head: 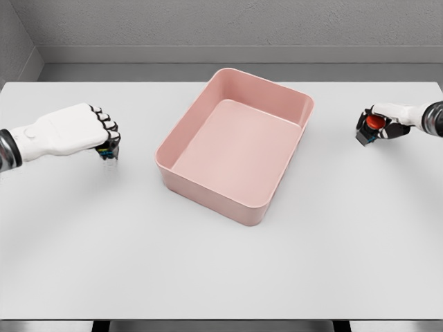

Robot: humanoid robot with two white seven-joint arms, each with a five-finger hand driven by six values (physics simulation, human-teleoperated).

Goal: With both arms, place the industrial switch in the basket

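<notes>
A pink rectangular basket [208,190] stands in the middle of the white table, turned slightly, with nothing inside. At the left, my left hand [105,138] is curled over a small dark switch [107,151] with coloured bits that rests on the table. At the right edge, my right hand [379,126] is closed on a dark switch with a red button [372,124], held just above or on the table. Both hands are well apart from the basket.
The white table [221,270] reaches from the grey back wall to the front edge. Grey floor shows behind it.
</notes>
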